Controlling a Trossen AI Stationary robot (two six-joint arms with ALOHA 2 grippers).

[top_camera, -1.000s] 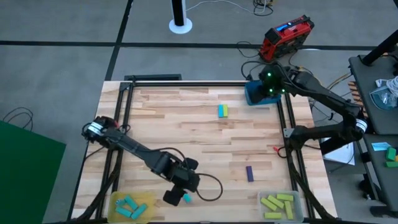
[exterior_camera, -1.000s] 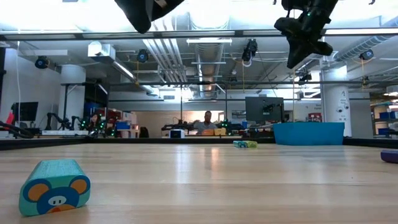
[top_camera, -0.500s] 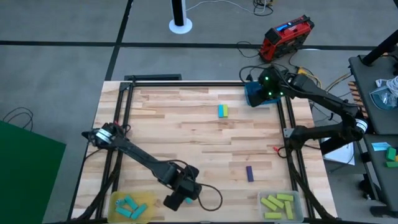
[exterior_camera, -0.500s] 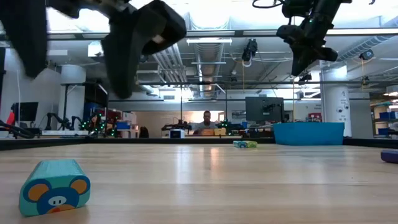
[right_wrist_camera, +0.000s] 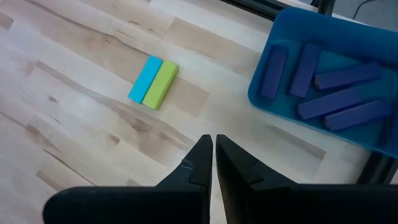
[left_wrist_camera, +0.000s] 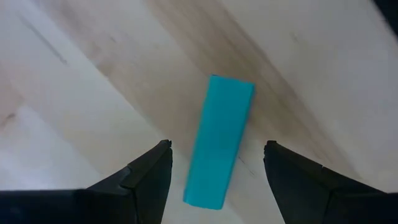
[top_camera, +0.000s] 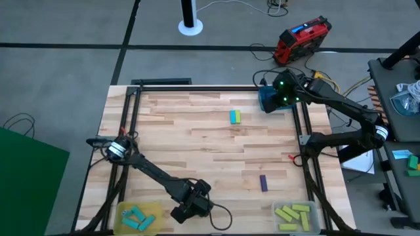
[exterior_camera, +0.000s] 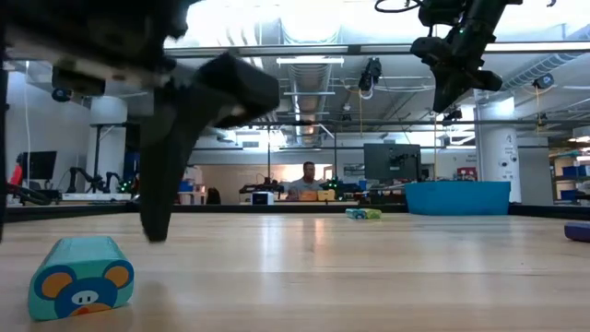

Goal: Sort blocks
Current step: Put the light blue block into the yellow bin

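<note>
A cyan block (left_wrist_camera: pixel 221 140) lies flat on the table near the front edge. The low view shows its end face, printed with a mouse (exterior_camera: pixel 81 277). My left gripper (left_wrist_camera: pixel 216 147) hangs open just above it, one finger (left_wrist_camera: pixel 149 177) on each long side, touching nothing; in the high view the gripper (top_camera: pixel 187 208) hides the block. My right gripper (right_wrist_camera: pixel 213 155) is shut and empty, high above the far right by the blue tray (top_camera: pixel 269 99). A cyan and yellow-green pair (top_camera: pixel 234 117) lies side by side at the far middle. One purple block (top_camera: pixel 263 183) lies near right.
A yellow tray (top_camera: pixel 152 223) with cyan blocks sits at the near left corner. A clear tray (top_camera: pixel 277 208) with yellow-green blocks is at the near right. The blue tray (right_wrist_camera: pixel 261 81) holds several purple blocks. Black frame rails run along the table's left and right sides.
My left gripper has moved toward the table's near edge and come down, so its open fingers now straddle the cyan block. The block has stayed where it was.
</note>
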